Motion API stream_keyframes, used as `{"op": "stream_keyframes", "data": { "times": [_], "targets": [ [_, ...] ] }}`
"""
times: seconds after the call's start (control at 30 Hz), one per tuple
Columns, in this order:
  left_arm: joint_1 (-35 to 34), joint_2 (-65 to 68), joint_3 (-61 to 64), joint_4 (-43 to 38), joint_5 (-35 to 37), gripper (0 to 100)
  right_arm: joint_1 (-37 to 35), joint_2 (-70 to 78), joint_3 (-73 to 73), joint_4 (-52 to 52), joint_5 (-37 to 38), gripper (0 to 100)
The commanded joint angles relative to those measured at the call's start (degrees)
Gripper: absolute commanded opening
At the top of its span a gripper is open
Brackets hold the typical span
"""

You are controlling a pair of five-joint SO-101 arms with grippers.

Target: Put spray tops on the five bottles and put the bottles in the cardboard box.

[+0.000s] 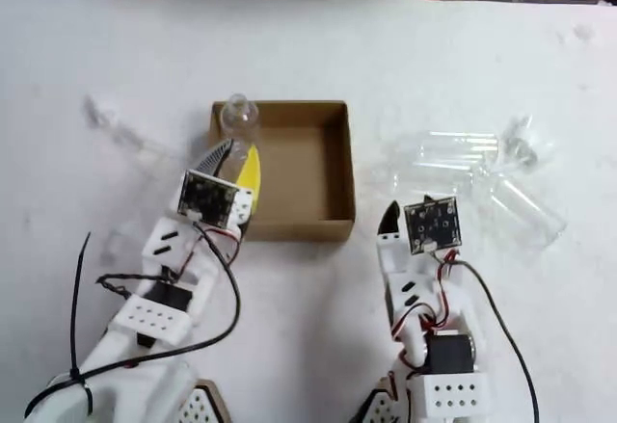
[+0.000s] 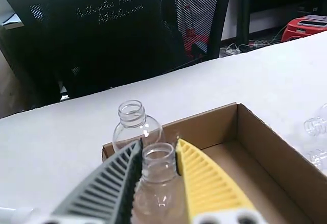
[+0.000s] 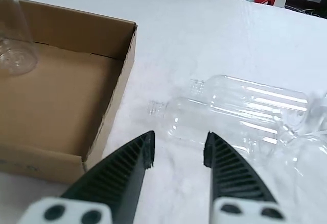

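One bottle (image 2: 156,191) inside the left end effector (image 2: 158,144)

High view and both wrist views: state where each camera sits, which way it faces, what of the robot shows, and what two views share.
High view: fixed above the table, looking down; both arms show, near the cardboard box.
Left wrist view: on the left wrist, looking along the left gripper, shut on a bottle at the box's edge.
Right wrist view: on the right wrist, looking past the open right gripper at lying bottles.
Shared: all three show the box.
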Motion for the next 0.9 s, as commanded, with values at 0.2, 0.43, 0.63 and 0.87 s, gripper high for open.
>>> {"op": "stream_keyframes", "data": {
  "times": [0.2, 0.43, 0.63, 0.87],
  "targets": [
    [-0.7, 0.1, -1.7, -1.0, -0.6, 2, 0.6, 0.4, 0.5, 0.0, 0.2, 14.4],
    [-2.7, 0.1, -1.7, -1.0, -0.6, 2, 0.6, 0.5, 0.5, 0.0, 0.2, 14.4],
    [-2.7, 0.1, -1.8, 1.5, -0.6, 2, 0.6, 0.5, 0.5, 0.0, 0.2, 14.4],
    [-2.7, 0.1, -1.8, 2.8, -0.5, 6, 0.6, 0.5, 0.5, 0.0, 0.2, 14.4]
  ]
}}
